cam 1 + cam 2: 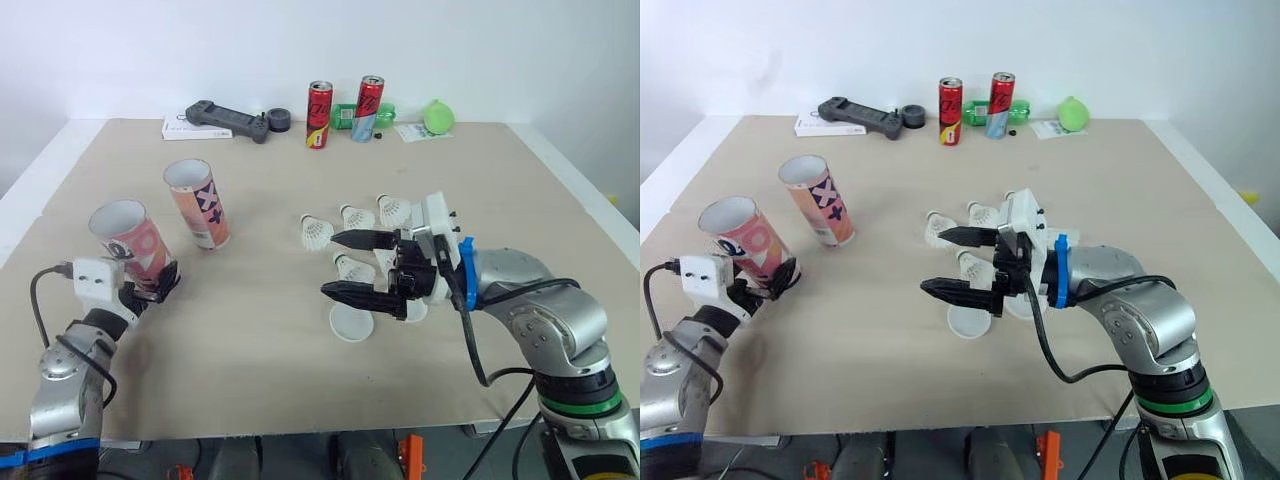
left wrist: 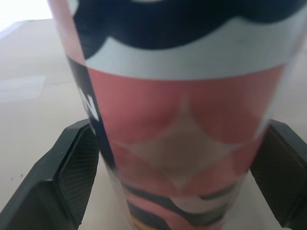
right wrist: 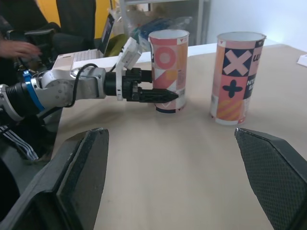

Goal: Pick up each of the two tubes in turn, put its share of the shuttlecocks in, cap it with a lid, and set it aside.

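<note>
My left gripper (image 1: 160,284) is shut on the lower part of a pink patterned tube (image 1: 130,238), which leans at the table's left with its mouth open and up. The left wrist view shows its fingers (image 2: 72,177) on either side of the tube wall (image 2: 182,129). A second tube (image 1: 198,203), marked with crosses, stands upright and free further back. My right gripper (image 1: 330,264) is open at mid-table, hovering by several white shuttlecocks (image 1: 316,230). A white lid (image 1: 351,323) lies just under it, and another lid (image 1: 415,310) is partly hidden by the hand.
Along the far edge stand two red cans (image 1: 319,115), a green bottle (image 1: 350,115), a green ball (image 1: 438,116), a black controller (image 1: 228,118) and a black roll (image 1: 280,120). Beyond the table's left side, a person's hand (image 3: 19,48) shows near a laptop.
</note>
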